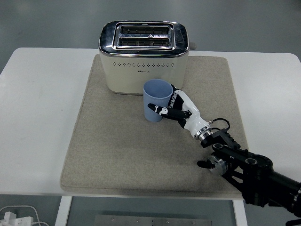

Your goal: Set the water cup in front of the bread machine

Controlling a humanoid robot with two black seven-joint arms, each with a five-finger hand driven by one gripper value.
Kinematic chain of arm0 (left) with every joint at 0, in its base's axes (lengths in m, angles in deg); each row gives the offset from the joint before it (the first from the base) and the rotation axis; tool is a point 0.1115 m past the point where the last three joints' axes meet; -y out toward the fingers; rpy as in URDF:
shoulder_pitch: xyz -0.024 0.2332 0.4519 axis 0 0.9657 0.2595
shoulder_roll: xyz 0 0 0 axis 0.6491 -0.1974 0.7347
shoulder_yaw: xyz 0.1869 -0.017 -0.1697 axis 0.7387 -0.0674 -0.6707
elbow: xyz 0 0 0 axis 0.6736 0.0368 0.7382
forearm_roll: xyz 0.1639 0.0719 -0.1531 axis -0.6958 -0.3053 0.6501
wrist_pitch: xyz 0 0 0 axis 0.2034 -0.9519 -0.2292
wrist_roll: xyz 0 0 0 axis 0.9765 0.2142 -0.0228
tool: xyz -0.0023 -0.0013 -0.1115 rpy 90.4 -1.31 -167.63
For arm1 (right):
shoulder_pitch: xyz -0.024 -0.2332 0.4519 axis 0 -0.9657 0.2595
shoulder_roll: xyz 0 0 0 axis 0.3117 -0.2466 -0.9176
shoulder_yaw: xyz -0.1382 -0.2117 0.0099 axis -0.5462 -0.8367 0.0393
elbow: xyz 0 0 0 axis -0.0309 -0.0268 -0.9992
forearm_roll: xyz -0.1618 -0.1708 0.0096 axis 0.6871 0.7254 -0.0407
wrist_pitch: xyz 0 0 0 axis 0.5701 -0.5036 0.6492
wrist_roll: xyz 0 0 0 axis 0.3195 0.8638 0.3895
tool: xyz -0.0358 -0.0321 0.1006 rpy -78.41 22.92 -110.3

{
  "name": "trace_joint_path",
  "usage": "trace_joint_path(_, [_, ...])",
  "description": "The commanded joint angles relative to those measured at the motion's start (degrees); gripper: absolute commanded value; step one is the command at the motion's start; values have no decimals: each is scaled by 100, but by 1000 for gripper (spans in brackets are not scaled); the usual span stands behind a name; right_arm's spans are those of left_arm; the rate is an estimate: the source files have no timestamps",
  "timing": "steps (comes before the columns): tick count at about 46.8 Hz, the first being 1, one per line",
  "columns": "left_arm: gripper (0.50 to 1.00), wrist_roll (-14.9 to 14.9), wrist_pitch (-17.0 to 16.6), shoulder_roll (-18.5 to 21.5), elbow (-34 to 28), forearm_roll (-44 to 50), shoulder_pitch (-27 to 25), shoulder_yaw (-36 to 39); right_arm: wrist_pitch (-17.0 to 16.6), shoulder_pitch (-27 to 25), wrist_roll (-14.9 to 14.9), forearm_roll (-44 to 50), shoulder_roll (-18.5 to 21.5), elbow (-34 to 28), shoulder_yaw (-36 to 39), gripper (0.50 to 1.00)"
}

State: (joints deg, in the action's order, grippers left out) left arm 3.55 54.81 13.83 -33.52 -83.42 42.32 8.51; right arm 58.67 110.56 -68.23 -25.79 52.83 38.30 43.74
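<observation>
The hand [176, 107] hides the cup's [156, 100] right side.

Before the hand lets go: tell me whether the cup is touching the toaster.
Cannot tell. In the head view the cup rim overlaps the toaster base, with no gap or contact showing plainly. The right hand grips the cup.

- we see a white table [37, 117] with rounded far corners, under even light.
- a beige mat [117, 150] lies on it.
- behind it, a dull grey-green floor [244, 23].
- a white cable [16, 217] lies at bottom left.
</observation>
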Motion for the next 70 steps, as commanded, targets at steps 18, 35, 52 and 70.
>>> trace_joint_path(18, [1000, 0, -1, 0, 0, 0, 0, 9, 27, -23, 0, -8, -266, 245, 18, 930])
trace_joint_path(35, [1000, 0, -1, 0, -9, 0, 0, 9, 54, -40, 0, -8, -459, 413, 18, 928])
trace_joint_path(52, [1000, 0, -1, 0, -9, 0, 0, 9, 54, -102, 0, -8, -618, 518, 26, 930])
trace_joint_path(70, [1000, 0, -1, 0, -35, 0, 0, 9, 54, -251, 0, -8, -829, 729, 185, 928])
